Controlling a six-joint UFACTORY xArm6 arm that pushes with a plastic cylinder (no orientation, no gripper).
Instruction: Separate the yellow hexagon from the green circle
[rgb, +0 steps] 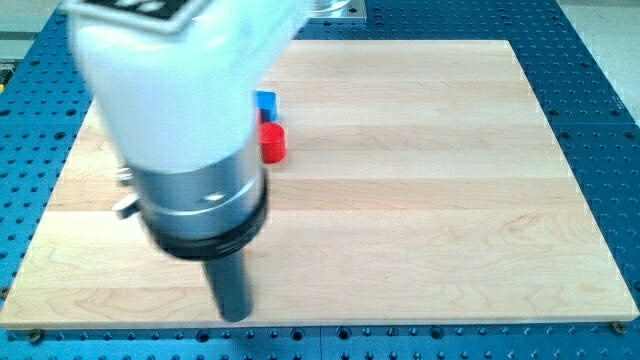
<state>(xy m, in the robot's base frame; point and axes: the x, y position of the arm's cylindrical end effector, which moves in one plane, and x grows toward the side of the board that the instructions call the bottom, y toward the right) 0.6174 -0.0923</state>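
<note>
Wooden board (430, 200) on blue perforated table (600, 120); blue block (266, 101) just above red cylinder (273, 143).

White arm housing, silver cylinder, black collar ring (blurred), straight dark rod, my tip (235, 318).
</note>
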